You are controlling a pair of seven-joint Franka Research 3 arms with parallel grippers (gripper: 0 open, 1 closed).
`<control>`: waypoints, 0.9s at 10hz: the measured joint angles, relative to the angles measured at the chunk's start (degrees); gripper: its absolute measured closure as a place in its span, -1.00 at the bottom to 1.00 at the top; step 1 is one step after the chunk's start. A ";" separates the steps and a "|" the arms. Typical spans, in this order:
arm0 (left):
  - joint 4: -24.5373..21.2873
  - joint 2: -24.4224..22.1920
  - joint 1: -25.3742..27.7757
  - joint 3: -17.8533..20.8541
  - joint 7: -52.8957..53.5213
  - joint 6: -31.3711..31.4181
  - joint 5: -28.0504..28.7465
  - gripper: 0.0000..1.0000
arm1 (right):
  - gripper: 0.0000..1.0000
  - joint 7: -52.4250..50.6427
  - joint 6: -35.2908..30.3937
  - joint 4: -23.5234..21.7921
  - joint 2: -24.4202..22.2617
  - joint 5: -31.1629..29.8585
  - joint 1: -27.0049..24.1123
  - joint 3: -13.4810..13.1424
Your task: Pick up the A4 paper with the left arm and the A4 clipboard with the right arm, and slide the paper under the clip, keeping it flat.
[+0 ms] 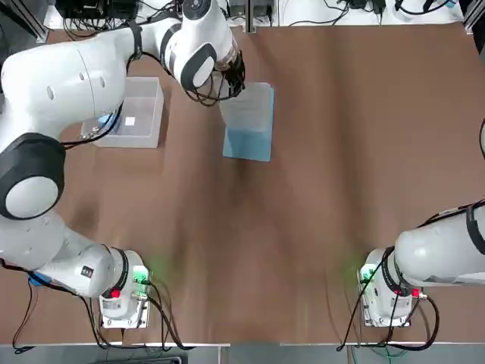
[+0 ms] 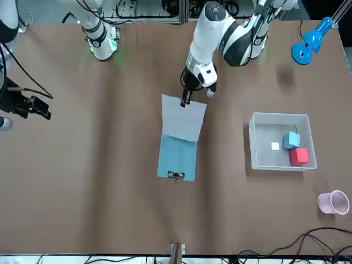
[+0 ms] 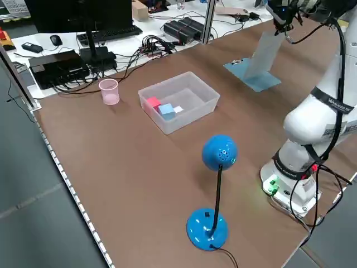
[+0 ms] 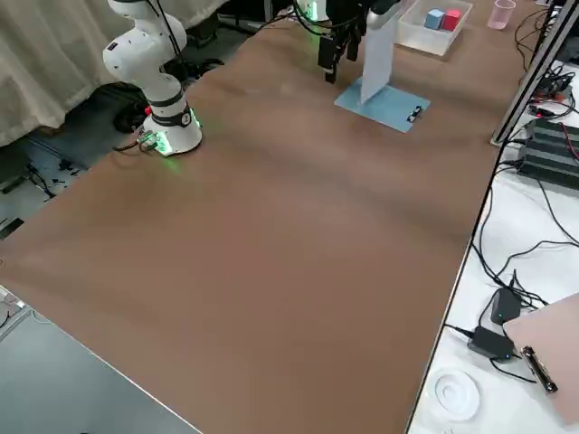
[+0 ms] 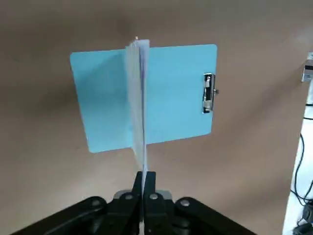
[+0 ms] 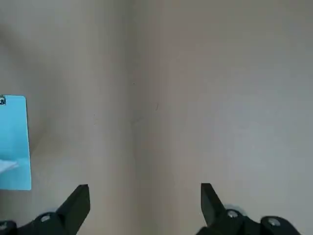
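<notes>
My left gripper [image 2: 186, 98] is shut on one edge of the A4 paper [image 2: 183, 118], a white sheet hanging down from the fingers. The sheet's lower edge meets the light blue A4 clipboard [image 2: 177, 157], which lies flat on the table. In the left wrist view the paper [image 5: 138, 98] shows edge-on across the board [image 5: 171, 98], with the silver clip [image 5: 208, 93] at one short end, away from the sheet. My right gripper [image 6: 144, 196] is open and empty, well off to the side of the table [image 2: 41, 110]; the clipboard [image 6: 14, 142] is far from it.
A clear bin [image 2: 278, 115] holding a red cube, a blue cube and a white scrap sits on the left arm's side. A pink cup [image 2: 334, 202] stands beyond it and a blue desk lamp [image 2: 308, 44] on its near side. Cables and equipment line the far edge.
</notes>
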 joint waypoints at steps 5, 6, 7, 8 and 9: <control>0.98 0.05 0.26 0.25 -2.67 0.57 7.00 0.97 | -1.00 0.04 0.00 -0.01 0.00 -0.03 -0.09 0.03; 0.99 1.12 0.25 0.26 -3.10 2.63 7.58 0.97 | -1.00 0.05 0.00 -0.01 0.00 -0.03 -0.18 0.03; 1.22 2.29 0.31 0.45 -3.29 4.84 7.65 0.97 | -1.00 0.05 0.00 -0.02 0.00 -0.04 -0.32 0.03; 2.13 3.68 0.37 0.84 -3.49 6.15 7.65 0.97 | -1.00 0.05 0.00 -0.02 0.00 -0.05 -0.45 0.03; 3.57 5.34 0.41 1.21 -3.68 6.43 7.65 0.97 | -1.00 0.05 0.00 -0.02 0.00 -0.05 -0.46 0.03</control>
